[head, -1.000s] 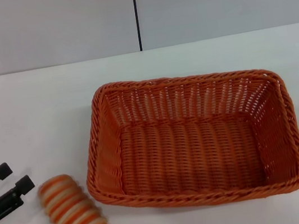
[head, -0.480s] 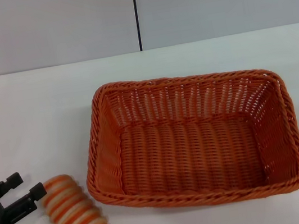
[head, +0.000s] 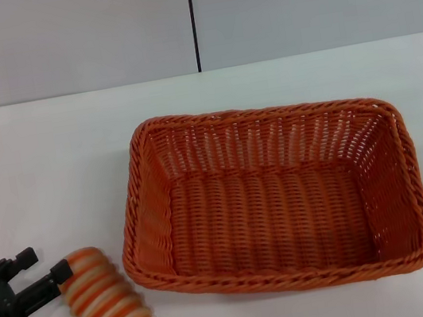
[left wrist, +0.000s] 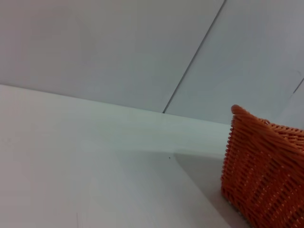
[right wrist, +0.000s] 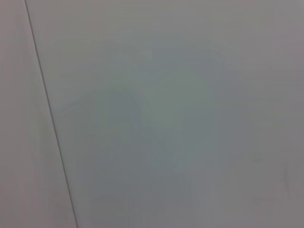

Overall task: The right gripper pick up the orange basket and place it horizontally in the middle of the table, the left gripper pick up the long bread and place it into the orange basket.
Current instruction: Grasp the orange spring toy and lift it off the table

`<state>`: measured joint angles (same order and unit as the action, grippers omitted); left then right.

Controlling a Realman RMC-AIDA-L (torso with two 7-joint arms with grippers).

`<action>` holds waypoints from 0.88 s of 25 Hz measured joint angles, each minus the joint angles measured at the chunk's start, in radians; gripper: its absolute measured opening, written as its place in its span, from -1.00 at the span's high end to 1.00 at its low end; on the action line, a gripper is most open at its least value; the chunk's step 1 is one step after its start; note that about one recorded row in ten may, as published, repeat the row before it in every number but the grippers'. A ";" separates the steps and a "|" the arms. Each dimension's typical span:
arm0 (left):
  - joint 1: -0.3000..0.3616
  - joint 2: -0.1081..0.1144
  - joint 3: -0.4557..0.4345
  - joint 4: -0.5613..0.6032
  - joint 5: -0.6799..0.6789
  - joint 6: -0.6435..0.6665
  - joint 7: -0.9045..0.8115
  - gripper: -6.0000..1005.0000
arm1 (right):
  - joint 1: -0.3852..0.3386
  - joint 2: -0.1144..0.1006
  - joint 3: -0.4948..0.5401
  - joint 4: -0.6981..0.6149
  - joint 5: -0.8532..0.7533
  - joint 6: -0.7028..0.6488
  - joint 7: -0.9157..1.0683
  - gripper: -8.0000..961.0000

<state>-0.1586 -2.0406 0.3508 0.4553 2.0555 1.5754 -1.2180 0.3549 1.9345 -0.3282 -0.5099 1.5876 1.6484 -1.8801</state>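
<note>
Backdrop: pale grey wall panels (head: 64, 41) across the upper frame, divided by one dark vertical seam (head: 193, 21) just right of centre. Lower frame: white tabletop (head: 44, 169), smooth, evenly lit, meeting the wall in a straight horizontal edge.

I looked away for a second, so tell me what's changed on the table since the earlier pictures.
The left gripper has moved in from the table's left edge toward the long bread. Its open fingers now reach the bread's far end, one fingertip at it, but nothing is grasped yet. The bread, the orange basket and the table stayed as they were. The right gripper is out of view.
</note>
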 joint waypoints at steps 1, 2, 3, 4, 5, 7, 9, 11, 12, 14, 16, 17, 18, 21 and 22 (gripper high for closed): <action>0.000 0.000 0.000 0.000 0.000 0.000 0.000 -0.72 | 0.000 0.000 0.000 0.000 0.000 0.000 0.000 -0.08; -0.001 -0.001 0.000 0.000 0.000 -0.002 0.000 -0.72 | 0.001 0.000 0.000 0.004 0.000 -0.001 -0.001 -0.08; -0.002 -0.002 0.000 0.000 0.000 -0.002 0.000 -0.72 | 0.002 -0.001 0.000 0.007 0.000 -0.002 -0.003 -0.08; -0.003 -0.002 0.000 -0.001 0.000 -0.003 0.000 -0.72 | 0.003 -0.002 0.000 0.010 0.000 -0.003 -0.004 -0.08; -0.006 -0.002 0.001 -0.001 0.000 -0.004 0.000 -0.72 | 0.004 -0.003 0.000 0.012 0.000 -0.004 -0.009 -0.08; -0.007 -0.003 0.002 -0.002 0.000 -0.004 0.000 -0.72 | 0.004 -0.003 0.000 0.014 0.000 -0.006 -0.011 -0.08; -0.009 -0.003 0.004 -0.005 0.000 -0.005 0.000 -0.72 | 0.005 -0.003 0.000 0.016 0.000 -0.008 -0.012 -0.08; -0.012 -0.001 0.008 -0.016 0.000 -0.009 -0.001 -0.72 | 0.005 -0.003 0.000 0.016 0.000 -0.012 -0.013 -0.08; -0.014 0.000 0.011 -0.019 0.000 -0.011 -0.002 -0.72 | 0.005 -0.003 0.000 0.016 0.000 -0.013 -0.014 -0.08; -0.016 0.003 0.023 -0.024 0.001 -0.013 -0.007 -0.72 | 0.007 -0.003 0.000 0.016 0.000 -0.014 -0.014 -0.08; -0.017 0.005 0.029 -0.025 0.001 -0.014 -0.009 -0.72 | 0.009 -0.003 0.000 0.016 0.000 -0.015 -0.014 -0.08; -0.018 0.005 0.030 -0.025 0.001 -0.014 -0.010 -0.72 | 0.009 -0.003 0.000 0.016 0.000 -0.016 -0.014 -0.08; -0.018 0.005 0.030 -0.026 0.001 -0.014 -0.010 -0.72 | 0.010 -0.003 0.000 0.016 0.000 -0.021 -0.014 -0.08; -0.018 0.005 0.035 -0.026 0.001 -0.013 -0.010 -0.72 | 0.011 -0.003 0.000 0.016 0.000 -0.024 -0.014 -0.08; -0.018 0.005 0.037 -0.026 0.001 -0.013 -0.011 -0.72 | 0.011 -0.003 0.000 0.016 0.000 -0.025 -0.014 -0.08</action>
<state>-0.1770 -2.0356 0.3880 0.4295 2.0570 1.5621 -1.2286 0.3661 1.9312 -0.3283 -0.4939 1.5874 1.6234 -1.8944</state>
